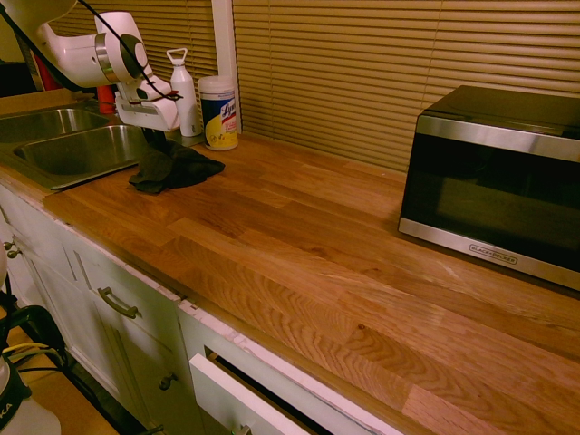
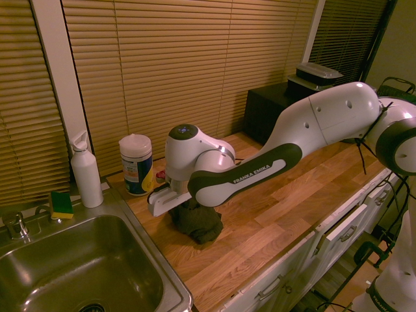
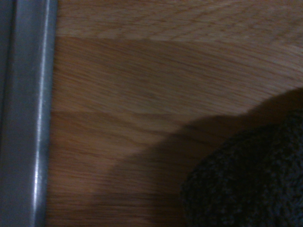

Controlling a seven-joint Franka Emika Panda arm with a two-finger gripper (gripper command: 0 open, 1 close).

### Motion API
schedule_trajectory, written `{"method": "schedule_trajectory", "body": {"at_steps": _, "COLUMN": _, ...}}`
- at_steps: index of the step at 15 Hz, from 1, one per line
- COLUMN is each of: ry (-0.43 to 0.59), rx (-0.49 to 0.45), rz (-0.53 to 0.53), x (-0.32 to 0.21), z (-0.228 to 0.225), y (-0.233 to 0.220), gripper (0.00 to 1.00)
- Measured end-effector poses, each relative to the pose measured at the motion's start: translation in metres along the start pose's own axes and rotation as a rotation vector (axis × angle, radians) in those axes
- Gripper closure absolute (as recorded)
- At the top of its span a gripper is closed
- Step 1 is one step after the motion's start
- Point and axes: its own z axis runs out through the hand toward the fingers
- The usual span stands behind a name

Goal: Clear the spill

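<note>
Gently, with our gripper's jaws pinched on the dark cloth, we should sweep it flat along the counter's sink-side edge, overlapping strokes.

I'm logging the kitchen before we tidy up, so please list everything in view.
cloth: 1, dark grey, bunched on the counter beside the sink
counter: 1, brown wood, below the blinds
sink: 1, steel, two basins, at the counter's end
wipes tub: 1, white, blue and yellow, behind the cloth
bottle: 1, white, behind the sink
sponge: 1, green and yellow, by the faucet
faucet: 1, silver, on the sink
microwave: 1, black and silver, on the counter
containers: black, on the microwave
blinds: tan, behind the counter
arm: 1, white, above the counter
</note>
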Motion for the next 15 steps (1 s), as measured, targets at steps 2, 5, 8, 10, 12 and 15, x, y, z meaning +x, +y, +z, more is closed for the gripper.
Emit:
{"method": "schedule_trajectory", "body": {"at_steps": 2, "ry": -0.003, "rx": -0.003, "rz": -0.008, "x": -0.005, "z": 0.002, "y": -0.009, "gripper": 0.0}}
{"method": "schedule_trajectory", "body": {"at_steps": 5, "ry": -0.005, "rx": 0.001, "rz": -0.012, "x": -0.009, "z": 0.002, "y": -0.016, "gripper": 0.0}}
{"method": "schedule_trajectory", "body": {"at_steps": 8, "ry": -0.007, "rx": 0.005, "rz": -0.009, "x": -0.009, "z": 0.0, "y": -0.017, "gripper": 0.0}}
{"method": "schedule_trajectory", "body": {"at_steps": 10, "ry": -0.006, "rx": 0.015, "rz": -0.005, "x": -0.007, "z": -0.006, "y": -0.018, "gripper": 0.0}}
{"method": "schedule_trajectory", "body": {"at_steps": 12, "ry": 0.002, "rx": 0.035, "rz": 0.002, "x": -0.003, "z": -0.022, "y": -0.017, "gripper": 0.0}}
{"method": "schedule_trajectory", "body": {"at_steps": 15, "ry": 0.022, "rx": 0.061, "rz": 0.019, "x": 0.009, "z": -0.063, "y": -0.011, "gripper": 0.0}}
